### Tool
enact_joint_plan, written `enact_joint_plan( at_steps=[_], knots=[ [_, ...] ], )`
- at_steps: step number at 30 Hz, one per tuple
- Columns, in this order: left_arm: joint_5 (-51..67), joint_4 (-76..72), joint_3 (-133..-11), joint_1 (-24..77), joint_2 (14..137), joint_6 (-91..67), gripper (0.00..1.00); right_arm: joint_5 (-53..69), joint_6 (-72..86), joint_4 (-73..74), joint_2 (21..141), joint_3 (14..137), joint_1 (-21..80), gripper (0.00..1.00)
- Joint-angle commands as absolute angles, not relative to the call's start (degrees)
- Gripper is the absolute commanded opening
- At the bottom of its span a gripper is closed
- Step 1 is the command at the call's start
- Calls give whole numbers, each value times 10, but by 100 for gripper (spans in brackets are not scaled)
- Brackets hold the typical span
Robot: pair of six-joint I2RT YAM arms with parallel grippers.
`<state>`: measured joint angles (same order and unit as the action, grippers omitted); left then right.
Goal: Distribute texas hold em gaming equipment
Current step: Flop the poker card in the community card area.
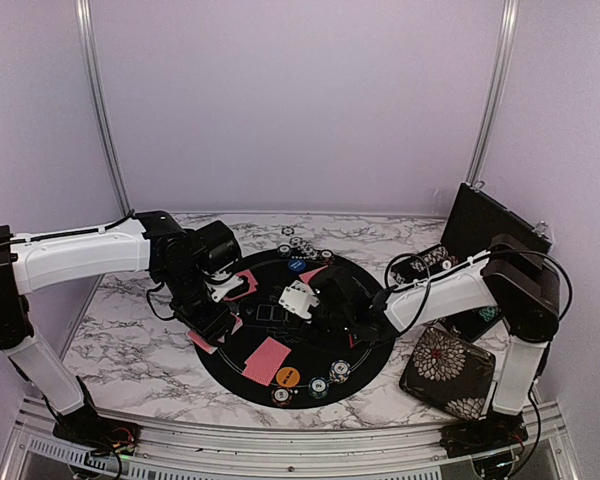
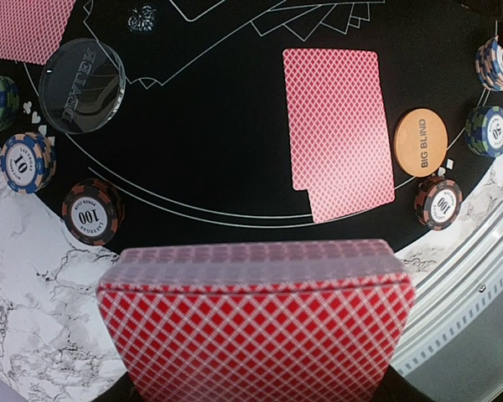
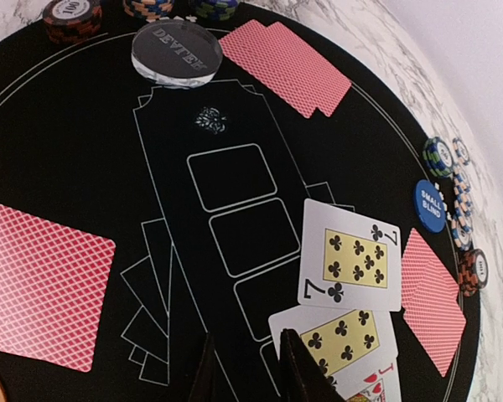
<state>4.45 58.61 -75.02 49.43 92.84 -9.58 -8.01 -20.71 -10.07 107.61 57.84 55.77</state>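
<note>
A plain back wall [image 1: 300, 100] in pale lilac fills the upper half of the top view, with matching side walls at the left edge [image 1: 25, 110] and right edge [image 1: 585, 130]. Two slim metal posts rise at the corners, one at upper left [image 1: 102, 100] and one at upper right [image 1: 491, 90], both leaning slightly outward. Below lies a white marble-patterned surface [image 1: 130, 340] with grey veins. A ribbed aluminium rail [image 1: 280, 437] runs along the bottom of the frame. The light is soft and even, with faint shadows.

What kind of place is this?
Likely a robot test booth staged as a small poker table: plain lilac walls, two arms bolted to a marble-look tabletop, and a round black mat with cards and chips.
</note>
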Motion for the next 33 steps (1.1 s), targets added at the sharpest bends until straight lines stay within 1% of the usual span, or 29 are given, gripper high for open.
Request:
enact_joint_plan(
  at_steps=[1, 8, 9, 11, 14, 18, 21, 25, 33],
  knots=[
    [42, 587, -756, 491, 919, -87, 44, -44, -131, -80, 1033, 577, 549, 29],
    [41, 587, -757, 491, 919, -86, 44, -6, 4, -37, 988, 603, 488, 47],
    [41, 587, -758, 491, 920, -86, 44, 11, 30, -26, 991, 616, 480, 47],
    [40, 587, -758, 491, 920, -86, 44, 29, 79, -6, 1006, 644, 468, 47],
    [41, 587, -759, 492, 920, -86, 44, 55, 125, 51, 1050, 708, 459, 40],
    [42, 587, -761, 491, 923, -85, 44, 105, 177, 84, 1128, 798, 437, 39],
    [42, 587, -764, 491, 923, -84, 44, 120, 198, 118, 1187, 858, 419, 39],
    [41, 587, -763, 491, 921, -82, 44, 175, 231, 97, 1237, 884, 390, 39],
    [40, 587, -763, 491, 920, -82, 44, 213, 254, 92, 1288, 928, 374, 44]
  ],
)
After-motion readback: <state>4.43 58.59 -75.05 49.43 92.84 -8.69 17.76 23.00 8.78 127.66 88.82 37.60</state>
